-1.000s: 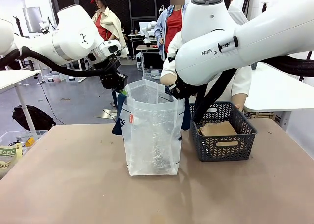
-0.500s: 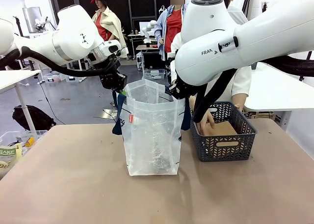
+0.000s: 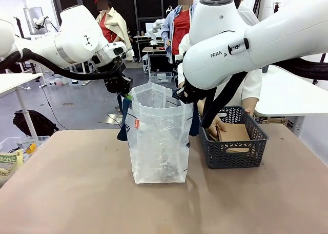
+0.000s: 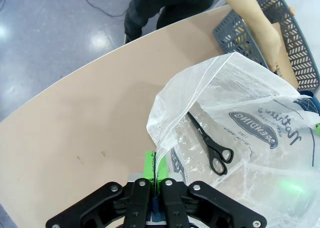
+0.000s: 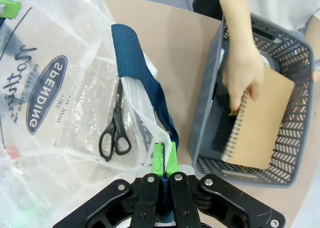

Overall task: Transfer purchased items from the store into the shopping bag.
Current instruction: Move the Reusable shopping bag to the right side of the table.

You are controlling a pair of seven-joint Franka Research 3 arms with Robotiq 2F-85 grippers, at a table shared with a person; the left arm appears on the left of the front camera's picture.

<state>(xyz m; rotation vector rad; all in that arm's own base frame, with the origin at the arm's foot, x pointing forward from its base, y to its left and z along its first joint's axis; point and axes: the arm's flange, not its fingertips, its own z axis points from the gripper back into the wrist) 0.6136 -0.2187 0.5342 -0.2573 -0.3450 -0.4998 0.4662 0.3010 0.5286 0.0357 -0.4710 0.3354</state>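
Jaws of the left gripper (image 4: 156, 164) are pinched shut on the rim of the shopping bag (image 3: 159, 136), a tall boxy bag of translucent crinkly plastic with navy strap handles. Jaws of the right gripper (image 5: 164, 158) are clamped on the opposite rim, by a strap.

The bag stands on the tan table (image 3: 77, 193) with its long axis vertical and its mouth facing up. Black-handled scissors (image 5: 116, 128) lie on its floor.

At the bag's 3 o'clock sits the dark grey lattice plastic basket (image 3: 236, 154), where a person's hand (image 5: 242, 75) grasps a brown spiral-bound notebook (image 5: 260, 118).

The step looks like holding the mouth open. Both rims are best held level, taut and apart, without lifting or tipping the bag.
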